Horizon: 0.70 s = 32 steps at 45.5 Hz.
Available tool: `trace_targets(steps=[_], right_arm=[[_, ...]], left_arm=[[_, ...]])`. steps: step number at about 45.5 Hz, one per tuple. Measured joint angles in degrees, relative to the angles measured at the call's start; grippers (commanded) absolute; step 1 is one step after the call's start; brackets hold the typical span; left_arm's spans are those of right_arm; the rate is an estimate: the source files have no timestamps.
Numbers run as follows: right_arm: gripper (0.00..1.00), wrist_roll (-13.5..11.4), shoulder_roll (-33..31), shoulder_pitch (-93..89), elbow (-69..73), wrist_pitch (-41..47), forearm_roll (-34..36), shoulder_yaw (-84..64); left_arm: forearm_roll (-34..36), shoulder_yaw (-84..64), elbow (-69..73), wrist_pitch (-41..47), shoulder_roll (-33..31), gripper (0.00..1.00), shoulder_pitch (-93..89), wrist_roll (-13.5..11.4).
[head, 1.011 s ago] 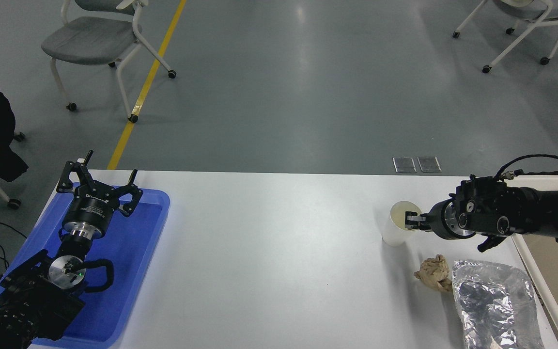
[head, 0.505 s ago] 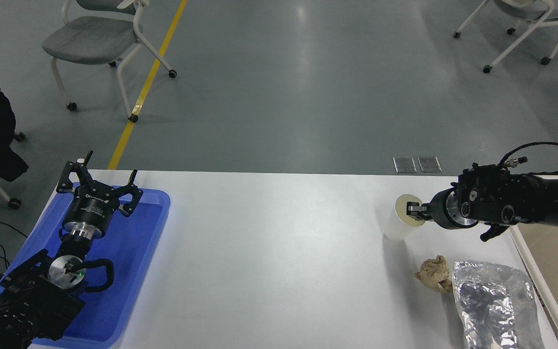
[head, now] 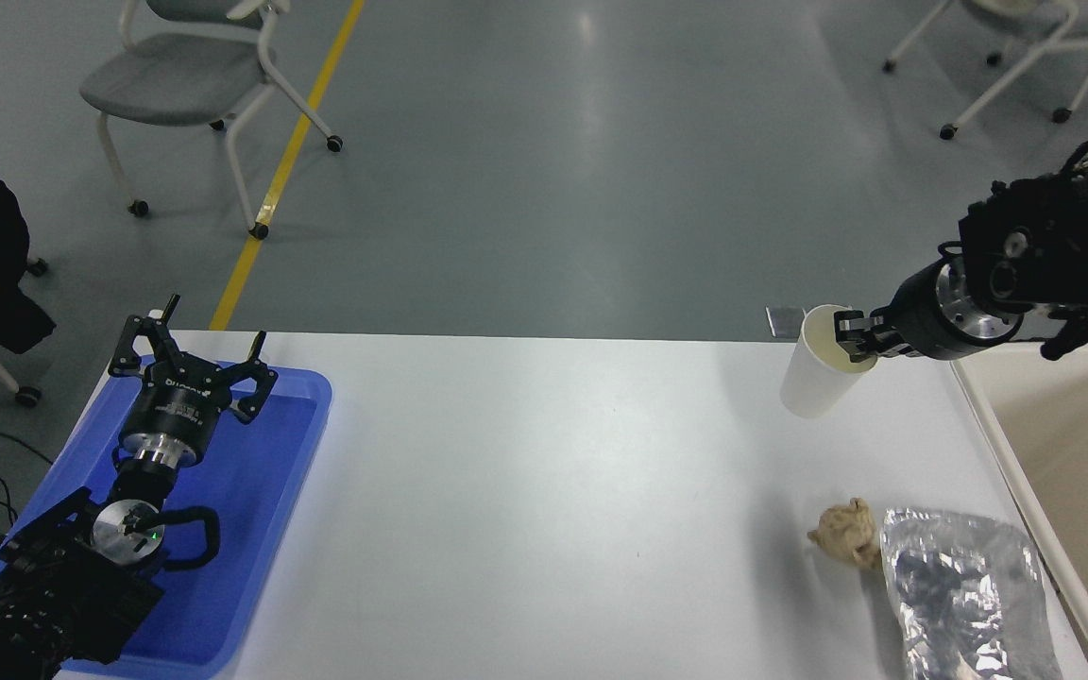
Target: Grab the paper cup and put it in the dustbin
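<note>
Partly cropped dustbin (head: 988, 420) beside paper cup (head: 813, 378).

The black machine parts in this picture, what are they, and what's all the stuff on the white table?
They are a robot's two arms, seen from a camera high on the robot, looking down over the white table. The right gripper pinches the rim of a paper cup, lifted off the table and tilted, beside the cream dustbin. The left gripper is open, parked over a blue tray. A crumpled tan paper ball and a foil bag lie near the bin.
</note>
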Motion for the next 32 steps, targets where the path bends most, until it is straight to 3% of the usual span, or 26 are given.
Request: trace_targets(steps=[21,32], right_arm=[[0.00,-0.3,-0.8,10.9,3.0,6.9,0.6,-7.7],[0.00,-0.1,-8.3,11.4,-0.8,8.5,-10.5,-12.9]], left_arm=[[0.0,0.0,0.0,0.0,0.1,1.00,0.1,0.0],[0.0,0.0,0.1,0.0,0.1,1.00,0.1,0.0]])
